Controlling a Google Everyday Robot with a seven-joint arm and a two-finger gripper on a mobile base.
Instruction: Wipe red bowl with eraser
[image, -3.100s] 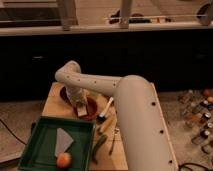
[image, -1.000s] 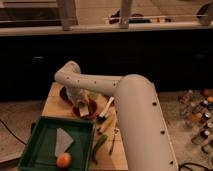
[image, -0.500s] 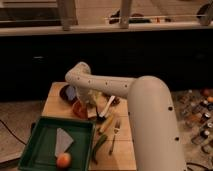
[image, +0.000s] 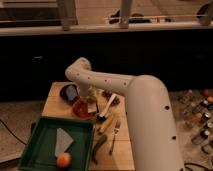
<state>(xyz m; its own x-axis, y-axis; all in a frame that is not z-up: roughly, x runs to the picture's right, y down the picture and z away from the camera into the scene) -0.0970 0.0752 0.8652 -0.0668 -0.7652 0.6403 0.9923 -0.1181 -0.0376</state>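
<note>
The red bowl (image: 81, 110) sits on the wooden table (image: 55, 102), just behind the green tray. My gripper (image: 90, 103) hangs down from the white arm (image: 107, 82) and sits over the bowl's right side, at or inside its rim. The eraser is not visible as a separate thing; the gripper hides that spot.
A dark round dish (image: 68, 92) lies behind the bowl to the left. The green tray (image: 37, 150) holds a grey-white trapezoid piece (image: 62, 140) and an orange fruit (image: 63, 160). A white spoon (image: 107, 108), a fork (image: 114, 134) and a green pepper (image: 99, 145) lie to the right. Bottles (image: 197, 107) stand at far right.
The arm has swung right, and its elbow now stands further right. The gripper has shifted right across the bowl, uncovering the dark dish behind it.
</note>
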